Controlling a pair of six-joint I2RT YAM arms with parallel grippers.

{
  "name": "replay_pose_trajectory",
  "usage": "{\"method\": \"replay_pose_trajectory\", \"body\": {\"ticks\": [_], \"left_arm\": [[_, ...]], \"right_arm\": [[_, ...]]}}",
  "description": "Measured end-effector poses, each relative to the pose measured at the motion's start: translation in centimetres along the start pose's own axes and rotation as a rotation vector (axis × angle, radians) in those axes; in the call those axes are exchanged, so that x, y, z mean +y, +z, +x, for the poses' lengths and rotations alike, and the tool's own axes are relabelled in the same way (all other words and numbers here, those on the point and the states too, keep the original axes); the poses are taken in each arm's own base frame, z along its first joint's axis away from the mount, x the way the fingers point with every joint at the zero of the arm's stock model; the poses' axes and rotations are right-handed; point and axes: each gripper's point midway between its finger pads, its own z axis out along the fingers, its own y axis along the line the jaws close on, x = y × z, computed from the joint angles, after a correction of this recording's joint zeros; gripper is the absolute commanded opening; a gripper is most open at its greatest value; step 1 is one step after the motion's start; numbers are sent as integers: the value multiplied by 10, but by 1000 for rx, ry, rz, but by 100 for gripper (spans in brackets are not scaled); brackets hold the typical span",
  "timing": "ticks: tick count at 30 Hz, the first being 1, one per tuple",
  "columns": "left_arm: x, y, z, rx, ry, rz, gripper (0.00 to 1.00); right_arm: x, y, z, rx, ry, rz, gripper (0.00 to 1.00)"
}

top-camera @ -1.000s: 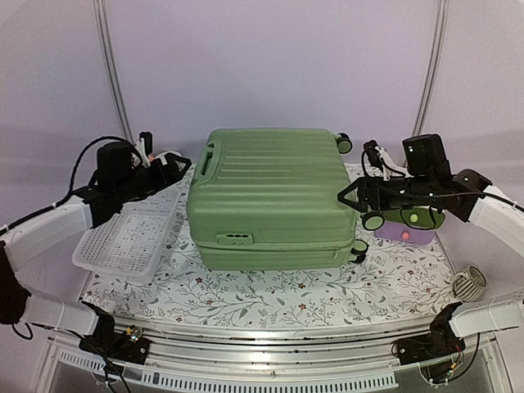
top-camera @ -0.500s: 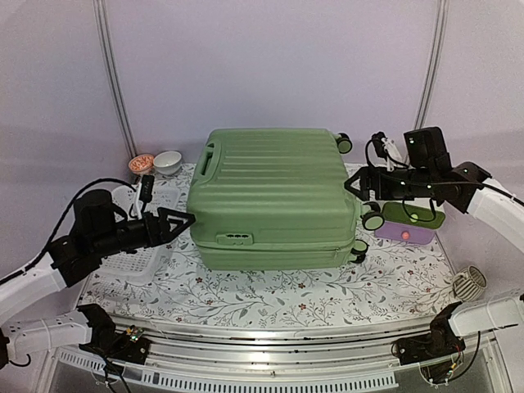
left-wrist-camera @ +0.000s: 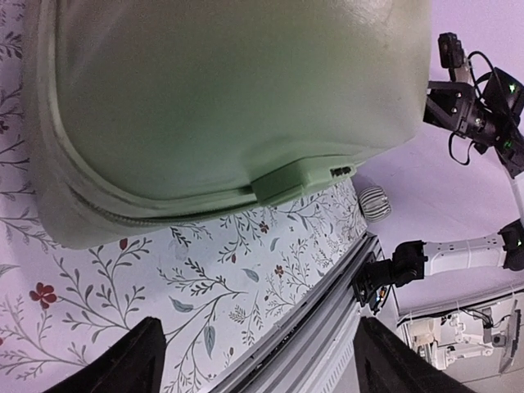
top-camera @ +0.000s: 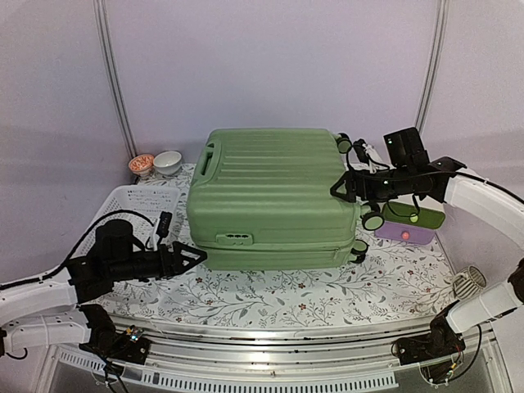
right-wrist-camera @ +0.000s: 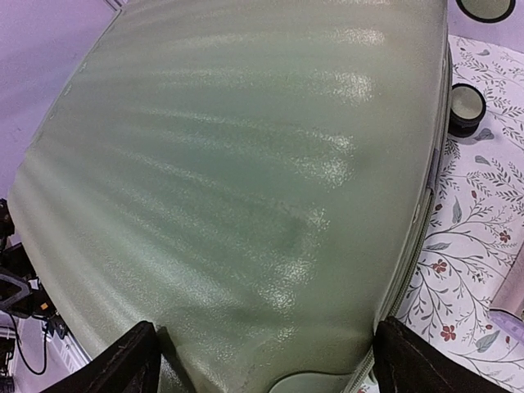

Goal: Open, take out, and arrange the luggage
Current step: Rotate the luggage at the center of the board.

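Hovering low by the near-left corner of the luggage [top-camera: 270,196], my left gripper [top-camera: 199,256] points at the shell with its fingers spread wide and nothing between them. From that wrist I see the zipper seam running along the shell's edge just above the flowered tablecloth [top-camera: 270,295].

My right gripper [top-camera: 337,187] sits over the far-right part of the top, near the black wheels [top-camera: 373,220]. Its fingers are also held wide apart, with ribbed green shell filling the space below them. From the wrist view I cannot quite tell whether the tips touch the surface.

The luggage lies flat in the middle of the table, closed, wheels to the right and green handle [top-camera: 208,157] at the far left of the top. A white perforated basket [top-camera: 131,201] sits to its left, and a small purple and green box [top-camera: 407,232] lies just beside its right side, under my right arm. Two small bowls [top-camera: 168,161] stand at the far-left corner.
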Motion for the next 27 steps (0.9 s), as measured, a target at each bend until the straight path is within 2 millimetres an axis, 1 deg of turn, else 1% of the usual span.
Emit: {"method": "replay_pose_trajectory", "body": {"ticks": [5,8,10,12,15,20,22,24,27], "left_arm": [[7,13,-5,-10,22,-24,86],[12,20,-17,-36,27,-55,85],[15,23,-31,-66,17,-65,85],[25,25,-46,-81,-8,-89,85],[36,27,-62,-86,-22,-125,86],[58,39,-107,-106,-20,-224,88],[64,45,-121,-107,-13,-248,88],[67,50,-132,-103,-9,-257,88],[69,57,-143,-86,-2,-253,89]], "right_arm": [[3,0,1,8,-4,-23,85],[4,0,2,11,-9,-29,85],[5,1,3,10,-15,-27,85],[8,1,3,3,-26,-27,84],[13,3,6,-9,-43,-28,84],[28,3,10,-47,-59,-38,84],[35,0,13,-54,-68,-46,83],[43,-4,20,-49,-84,-60,83],[61,-11,43,-15,-123,-97,83]]}}
